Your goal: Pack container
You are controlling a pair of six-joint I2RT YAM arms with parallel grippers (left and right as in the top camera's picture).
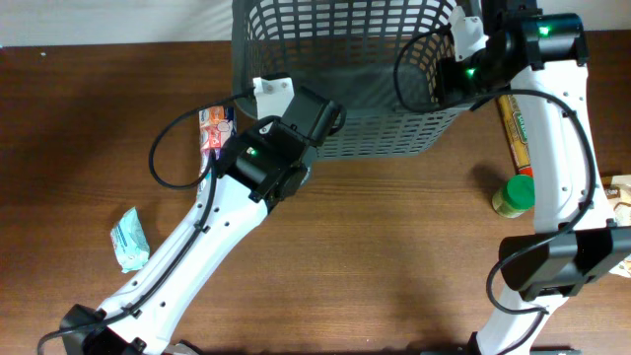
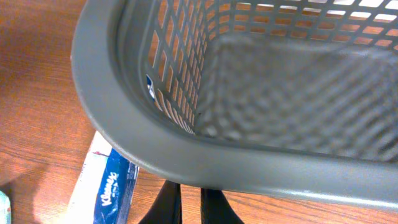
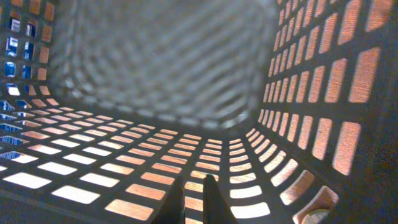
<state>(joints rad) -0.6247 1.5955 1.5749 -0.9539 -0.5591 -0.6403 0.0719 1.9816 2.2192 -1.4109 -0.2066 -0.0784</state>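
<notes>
1. Dark grey plastic is making up the container [image 1: 385, 138], a large slotted basket that is sitting upright at the far middle of the wooden table [image 1: 394, 256]. Its solid bottom is showing nothing inside apart from the right arm's end.
2. Left gripper [image 2: 189, 200]: it is reaching the container's near left corner from outside. Its two dark fingers are lying clenched together with only a thin slit between them. The thick rim is hiding the tips, so I cannot tell whether they are pinching anything.
3. Right gripper [image 3: 193, 198]: it is hanging inside the container by the right wall, its wrist camera looking across the lattice. The fingers are pressed closed. I cannot tell whether they are touching the lattice wall below them.
4. A blue and white tissue pack [image 2: 106, 186] is lying on the table just beside the container's left wall.
5. A teal packet [image 1: 128, 242] is lying well apart, at the near left.
6. A green-lidded jar [image 1: 514, 194] is standing to the right of the container, with a long orange package [image 1: 517, 128] lying just behind it.
</notes>
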